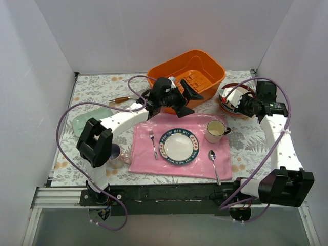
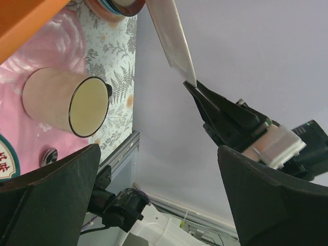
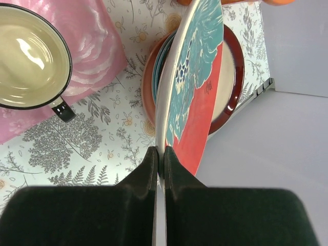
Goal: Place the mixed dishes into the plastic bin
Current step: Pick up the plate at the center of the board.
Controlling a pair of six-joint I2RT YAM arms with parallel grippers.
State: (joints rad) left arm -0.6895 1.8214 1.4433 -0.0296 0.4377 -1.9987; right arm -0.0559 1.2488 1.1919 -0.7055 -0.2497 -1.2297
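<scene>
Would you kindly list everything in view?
orange rectangular plastic bin: one, orange, far centre.
teal floral round plate: one, teal-red, edgewise in right gripper.
stacked round plates: several, reddish rim, right.
pale mint squarish plate: one, mint, left.
lavender-lined mug: one, lavender, near left.
pink cloth: one, pink, centre.
white plate with dark lettered rim: one, white, on cloth.
cream mug with dark handle: one, cream, on cloth.
metal fork, metal spoon: one each, silver, flanking white plate.
left gripper: black, open, by bin.
right gripper: black, shut on teal plate.

Left end effector (image 1: pixel 193 102) at orange bin's (image 1: pixel 210 64) near rim
</scene>
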